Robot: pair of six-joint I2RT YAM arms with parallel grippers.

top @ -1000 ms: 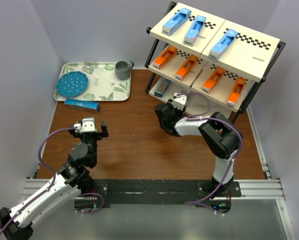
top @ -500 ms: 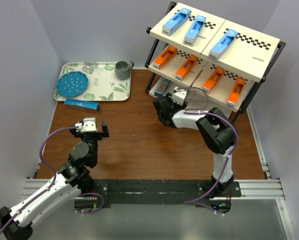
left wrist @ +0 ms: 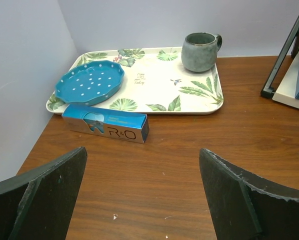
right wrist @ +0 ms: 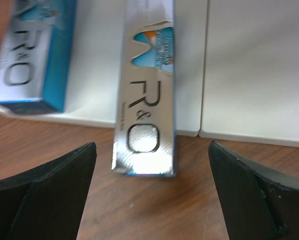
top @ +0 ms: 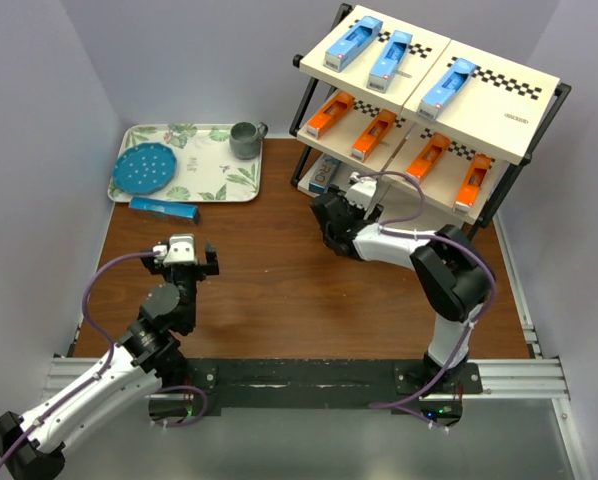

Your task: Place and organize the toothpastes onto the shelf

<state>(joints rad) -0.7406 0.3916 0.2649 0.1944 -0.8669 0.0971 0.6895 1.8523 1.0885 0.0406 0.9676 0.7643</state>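
I'm reckoning the toothpaste box light, stiff and slick, and holding my wide-open, empty left gripper still, not lined up across its long sides.

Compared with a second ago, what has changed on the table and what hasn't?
The right tool opened and let go of the silver R&O box, now lying on the shelf's bottom board with its near end past the edge; that arm's elbow swung slightly right. The left tool stayed open and in place; the blue box beside the tray did not move.
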